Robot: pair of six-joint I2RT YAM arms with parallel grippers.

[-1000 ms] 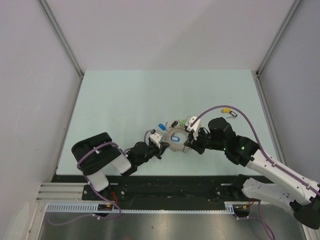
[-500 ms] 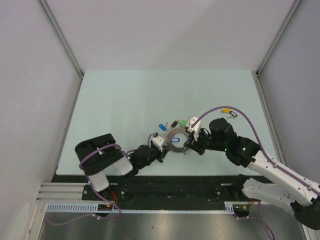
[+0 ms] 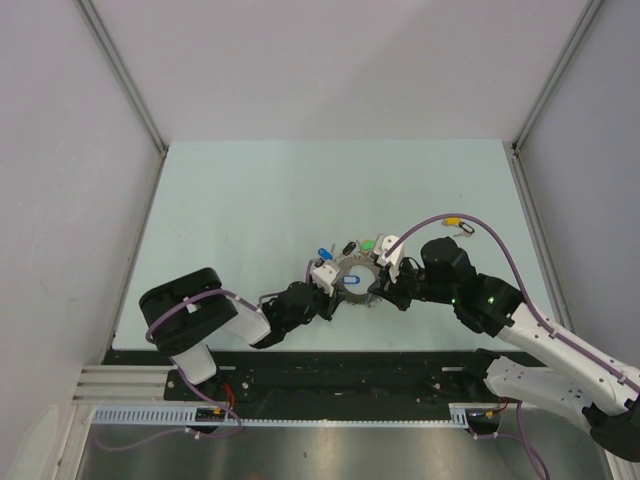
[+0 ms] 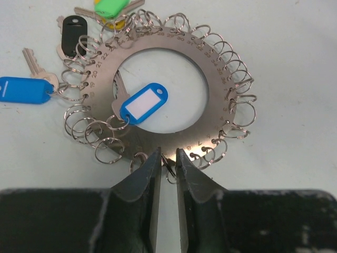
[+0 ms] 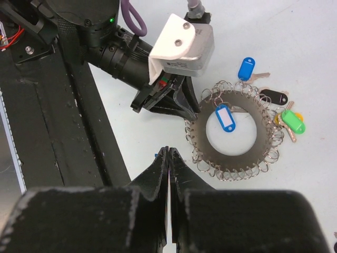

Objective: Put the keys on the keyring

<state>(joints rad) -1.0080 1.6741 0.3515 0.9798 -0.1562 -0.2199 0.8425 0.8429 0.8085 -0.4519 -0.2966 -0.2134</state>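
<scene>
Keyring (image 4: 218, 95) flat on surface (image 4: 295, 63); left gripper (image 4: 168, 155) jaws slightly open at 1 split ring (image 4: 169, 169), right gripper (image 5: 168, 153) jaws pressed together; thin wire may slip out.

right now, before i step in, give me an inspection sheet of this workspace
surface: pale green tabletop
job's things: large silver-grey metal keyring lying flat; blue-tagged key in its hole; blue tag, black tag, green tag at its rim; yellow tag apart, far right
clutter: nothing seen
grippers: left fingers slightly apart at a rim loop; right fingers shut, load unclear
cables: purple cable over left wrist
surroundings: white enclosure walls
</scene>
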